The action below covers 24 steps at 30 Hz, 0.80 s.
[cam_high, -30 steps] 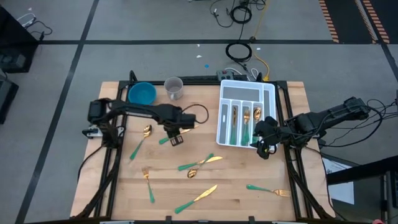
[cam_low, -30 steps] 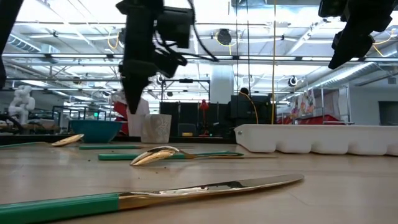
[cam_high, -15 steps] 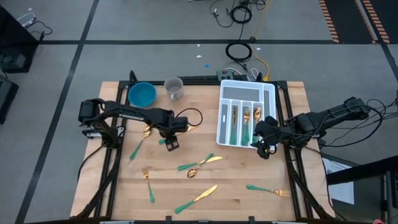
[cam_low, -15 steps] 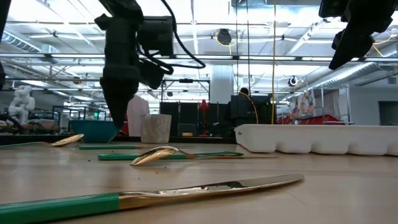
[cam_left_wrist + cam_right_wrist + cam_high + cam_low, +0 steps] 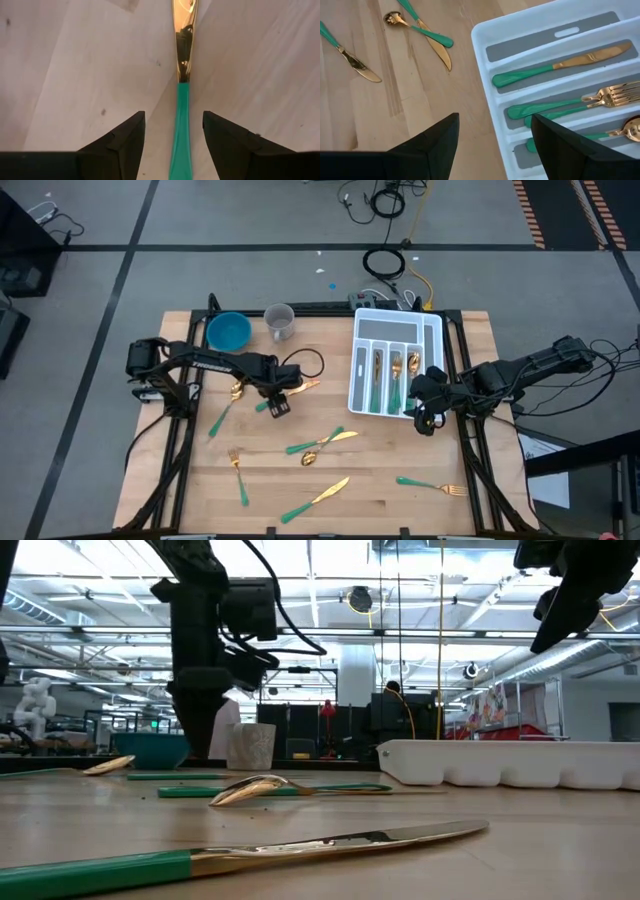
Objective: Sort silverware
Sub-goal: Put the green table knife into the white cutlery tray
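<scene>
Left gripper [image 5: 173, 135] spread, I see it straddling teal-handled gold utensil [image 5: 181, 95]; right gripper [image 5: 492, 142] spread beside white divided tray [image 5: 485, 65].

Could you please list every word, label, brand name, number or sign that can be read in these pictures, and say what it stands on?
None can be read.
White divided plastic tray: no lettering shows.
Gold-headed, teal-handled silverware, such as the knife in the tray: no marks show.
Round blue bowl and grey cup: no label visible.
Coloured signs in the room behind the table: too small and blurred to read.
</scene>
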### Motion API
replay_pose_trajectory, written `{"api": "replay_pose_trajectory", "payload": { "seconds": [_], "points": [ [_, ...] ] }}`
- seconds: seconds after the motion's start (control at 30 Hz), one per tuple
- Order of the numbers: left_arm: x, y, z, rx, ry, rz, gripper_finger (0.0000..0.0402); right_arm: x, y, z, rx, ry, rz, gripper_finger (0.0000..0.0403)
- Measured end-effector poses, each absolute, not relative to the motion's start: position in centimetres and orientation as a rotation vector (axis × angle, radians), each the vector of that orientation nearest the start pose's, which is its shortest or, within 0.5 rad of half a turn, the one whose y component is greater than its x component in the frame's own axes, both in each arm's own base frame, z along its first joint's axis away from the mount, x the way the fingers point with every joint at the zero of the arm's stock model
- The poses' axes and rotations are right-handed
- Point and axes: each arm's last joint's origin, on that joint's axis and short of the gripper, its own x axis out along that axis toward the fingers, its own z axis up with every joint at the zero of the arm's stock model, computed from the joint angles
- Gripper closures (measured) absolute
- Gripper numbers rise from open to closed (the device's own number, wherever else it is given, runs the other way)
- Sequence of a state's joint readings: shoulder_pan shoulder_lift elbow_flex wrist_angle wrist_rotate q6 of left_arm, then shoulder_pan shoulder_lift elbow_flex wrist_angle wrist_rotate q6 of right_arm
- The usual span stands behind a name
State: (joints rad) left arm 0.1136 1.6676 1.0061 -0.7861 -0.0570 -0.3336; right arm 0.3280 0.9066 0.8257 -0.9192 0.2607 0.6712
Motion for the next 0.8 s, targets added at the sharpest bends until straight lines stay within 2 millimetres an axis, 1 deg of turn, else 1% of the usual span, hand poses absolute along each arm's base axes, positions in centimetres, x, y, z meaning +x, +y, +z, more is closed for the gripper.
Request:
{"api": "replay_pose_trajectory", "payload": {
  "seconds": [0.13,0.4,0.6,0.7,0.8],
  "points": [
    [28.9,3.5,16.3,-0.315,1.409,0.382,0.0195,15.2,4.4,27.1,0.326,0.926,-0.256,0.0163],
    [29.6,3.6,14.1,-0.318,1.464,0.368,0.0195,15.2,4.4,27.1,0.326,0.926,-0.256,0.0163],
    [29.8,3.8,12.6,-0.307,1.532,0.279,0.0198,15.2,4.4,27.1,0.326,0.927,-0.256,0.0163],
    [29.9,4.0,12.0,-0.333,1.56,0.244,0.0217,15.2,4.4,27.1,0.326,0.927,-0.256,0.0163],
    [29.9,4.4,11.8,-0.351,1.567,0.227,0.0255,15.2,4.4,27.1,0.326,0.927,-0.256,0.0163]
  ]
}}
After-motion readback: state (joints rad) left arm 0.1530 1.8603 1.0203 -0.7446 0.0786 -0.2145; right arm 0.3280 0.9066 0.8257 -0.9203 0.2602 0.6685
